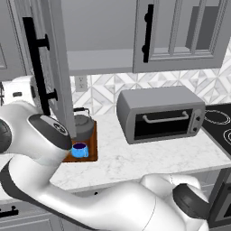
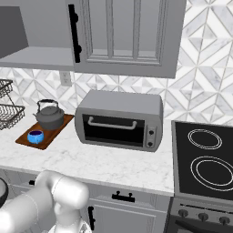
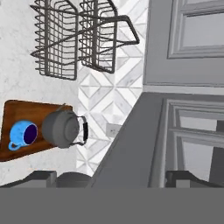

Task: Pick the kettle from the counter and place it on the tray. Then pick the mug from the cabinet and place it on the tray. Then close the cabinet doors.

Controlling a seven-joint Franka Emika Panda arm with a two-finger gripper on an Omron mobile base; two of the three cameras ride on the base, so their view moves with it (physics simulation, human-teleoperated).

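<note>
The dark grey kettle (image 1: pixel 83 126) (image 2: pixel 50 116) (image 3: pixel 61 128) stands on the reddish-brown tray (image 1: pixel 92 145) (image 2: pixel 59 127) (image 3: pixel 13 113) on the counter (image 1: pixel 144 158) (image 2: pixel 104 161). Beside the kettle, the blue mug (image 1: pixel 80 150) (image 2: pixel 35 136) (image 3: pixel 22 134) sits on the tray's near end. The cabinet (image 1: pixel 99 61) (image 2: pixel 32 54) shows a bare shelf. Its left door (image 1: pixel 54 67) (image 3: pixel 188 140) stands open, and its right door (image 1: pixel 180 36) (image 2: pixel 127 36) is shut. In the hand view my gripper (image 3: pixel 113 178) is open and empty, close up to the open door, with fingertips (image 3: pixel 43 177) spread wide.
A toaster oven (image 1: pixel 160 115) (image 2: pixel 120 120) sits right of the tray. The black stovetop (image 1: pixel 221 119) (image 2: pixel 205 154) lies at the far right. A black wire rack (image 2: pixel 9 109) (image 3: pixel 78 37) stands left of the tray. My own white hand is behind my arm.
</note>
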